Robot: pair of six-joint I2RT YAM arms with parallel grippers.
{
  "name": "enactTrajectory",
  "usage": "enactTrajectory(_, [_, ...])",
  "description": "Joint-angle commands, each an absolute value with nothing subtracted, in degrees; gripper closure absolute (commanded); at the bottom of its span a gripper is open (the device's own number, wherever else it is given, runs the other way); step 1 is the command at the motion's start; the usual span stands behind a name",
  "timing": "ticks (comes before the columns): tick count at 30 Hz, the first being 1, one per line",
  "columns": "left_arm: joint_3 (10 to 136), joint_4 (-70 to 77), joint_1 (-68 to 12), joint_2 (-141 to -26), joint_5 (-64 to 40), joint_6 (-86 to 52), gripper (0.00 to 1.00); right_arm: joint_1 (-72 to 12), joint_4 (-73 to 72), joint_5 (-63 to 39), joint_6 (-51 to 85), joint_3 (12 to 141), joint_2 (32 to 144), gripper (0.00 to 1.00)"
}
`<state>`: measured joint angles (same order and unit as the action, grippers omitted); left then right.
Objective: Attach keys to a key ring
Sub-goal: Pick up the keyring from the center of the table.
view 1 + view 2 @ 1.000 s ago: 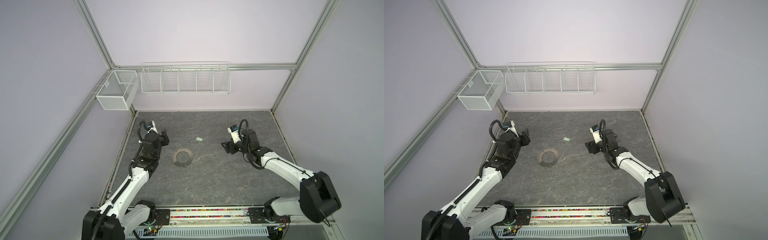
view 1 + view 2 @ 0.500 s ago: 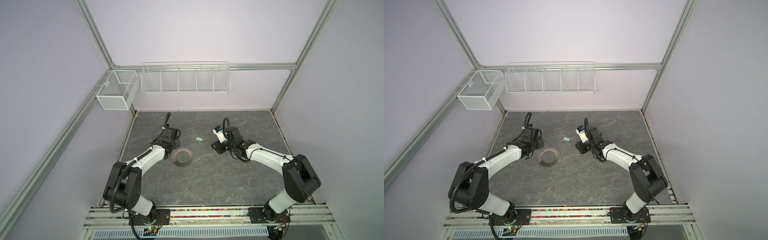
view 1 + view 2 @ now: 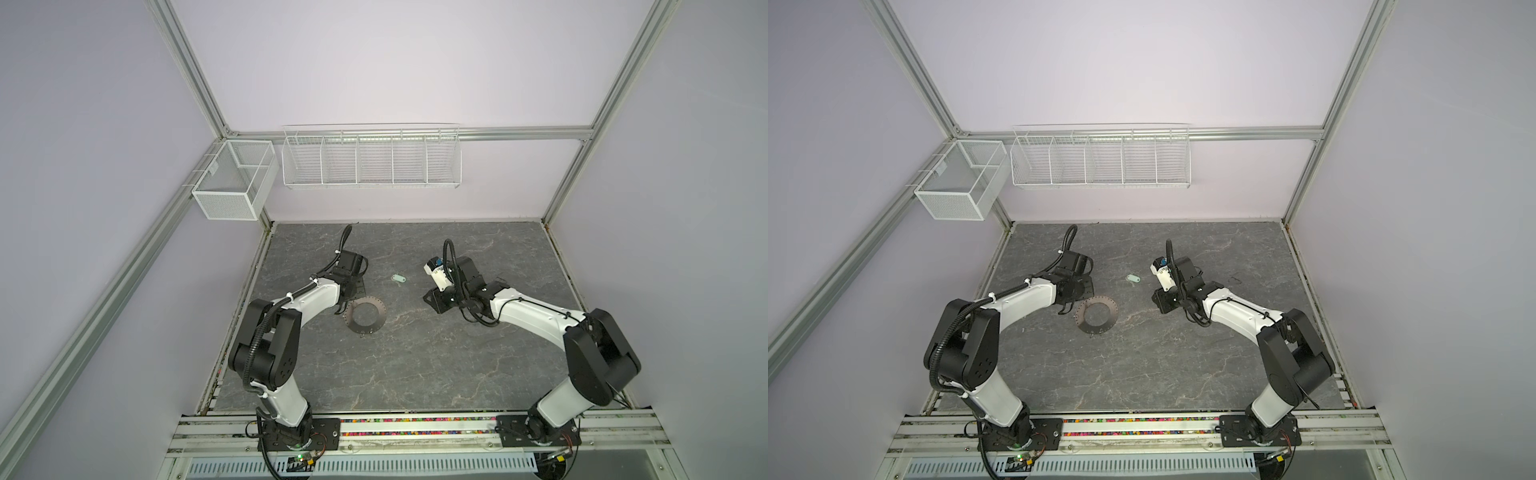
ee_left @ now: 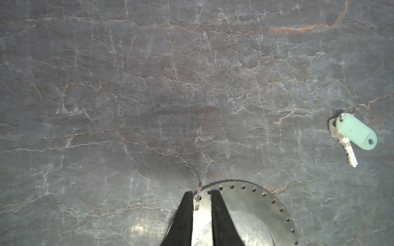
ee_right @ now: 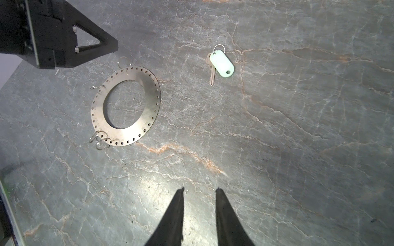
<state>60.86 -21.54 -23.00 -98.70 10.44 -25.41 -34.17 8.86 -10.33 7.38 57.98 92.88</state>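
Observation:
The key ring, a flat grey metal disc with a wide hole and tiny rim holes, lies flat on the dark stone table. Small wire loops hang from its rim. My left gripper is low at the ring's rim. Its jaws stand narrowly apart, with one upright wire loop in the gap beside one finger. One of the keys, silvery with a pale green tag, lies apart, between both arms. My right gripper hovers open over bare table, holding nothing.
A white wire rack with several compartments hangs on the back wall, and a white mesh box on the left frame post. Aluminium frame posts bound the table. The arms' base rail runs along the front edge.
Both arms have stretched forward and down toward the table's middle. The left gripper has come onto the ring's rim. Both pairs of jaws have narrowed. The ring and key have not moved.

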Motion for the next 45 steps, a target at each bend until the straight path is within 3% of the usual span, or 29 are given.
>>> enactTrajectory(1, [61.6,-22.7,-23.2,-100.4,10.0,-26.1,0.82,-34.9,10.5,-11.0,8.2,59.4,94.7,0.73])
enactTrajectory(23, [64.1,-24.6,-23.2,-104.6,9.6,-24.6,0.96,-36.0,12.6,-11.9,7.8,63.0,98.9,0.79])
enactTrajectory(35, [63.9,-25.2,-23.2,-104.9,10.1,-24.4,0.86,-36.1,13.1,-12.0,7.8,63.7,99.8,0.76])
enactTrajectory(45, [64.4,-25.2,-23.2,-105.5,9.7,-24.4,0.97,-36.3,13.4,-12.0,7.7,63.8,100.0,0.77])
